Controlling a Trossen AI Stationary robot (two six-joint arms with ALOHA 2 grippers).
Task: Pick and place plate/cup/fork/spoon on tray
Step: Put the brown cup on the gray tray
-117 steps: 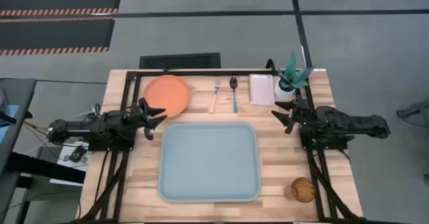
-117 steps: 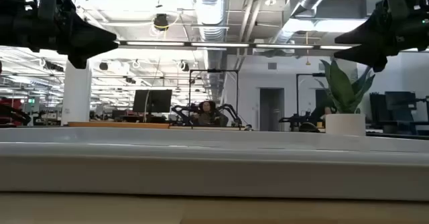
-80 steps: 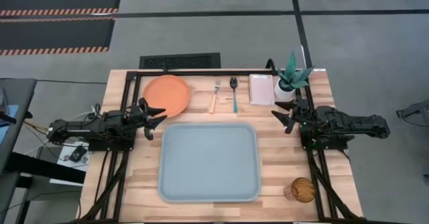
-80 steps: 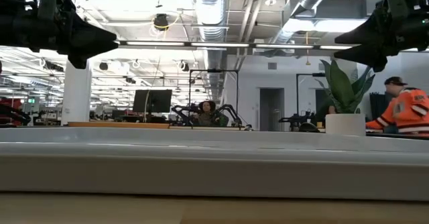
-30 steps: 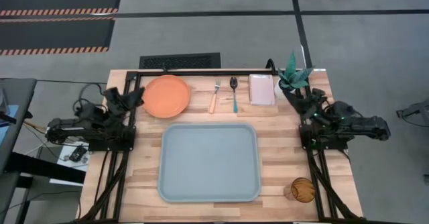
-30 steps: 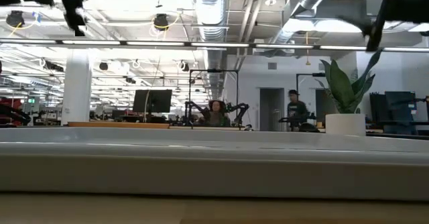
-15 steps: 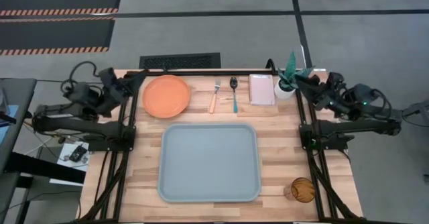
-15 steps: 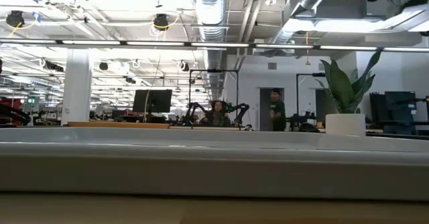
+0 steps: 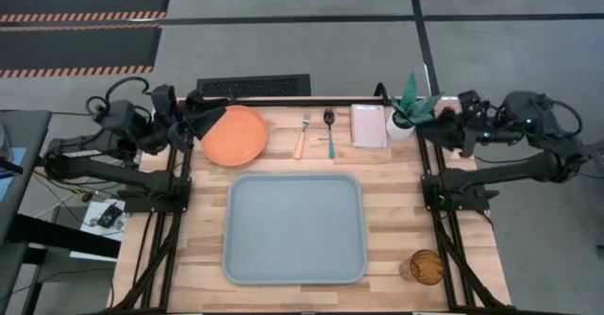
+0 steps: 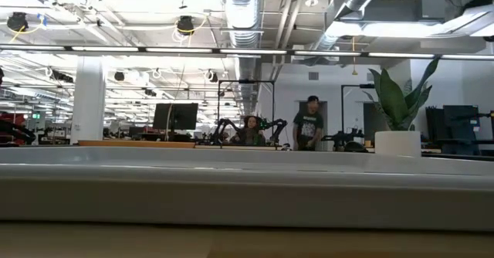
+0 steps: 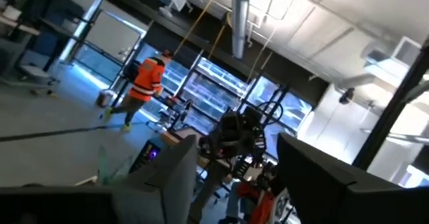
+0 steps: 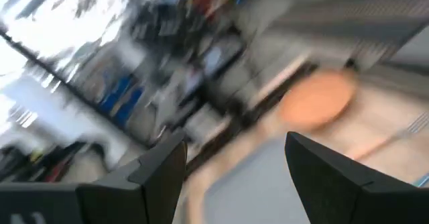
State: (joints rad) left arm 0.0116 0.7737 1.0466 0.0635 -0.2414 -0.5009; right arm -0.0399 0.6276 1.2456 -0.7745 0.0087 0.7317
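The orange plate [image 9: 234,134] lies flat at the table's far left. The orange-handled fork [image 9: 302,139] and the teal-handled spoon [image 9: 330,132] lie side by side right of it. The grey-blue tray [image 9: 293,227] lies in the middle of the table, and its rim fills the low view [image 10: 247,188]. The amber cup [image 9: 427,267] stands at the near right. My left gripper [image 9: 209,117] is open and empty, raised over the plate's far left rim. My right gripper [image 9: 427,124] is open and empty, raised beside the plant. The plate shows blurred in the right wrist view [image 12: 315,98].
A pale pink notebook [image 9: 368,125] and a white pot with a green plant [image 9: 408,109] stand at the far right, the pot close to my right gripper. A black frame runs along the table's far edge [image 9: 302,100]. A person [image 10: 309,127] stands in the room behind.
Both arms have risen from beside the tray and swung toward the table's far edge, going up out of the low view. My left gripper has come over the plate's far left rim. My right gripper has come up beside the plant. Nothing on the table has moved.
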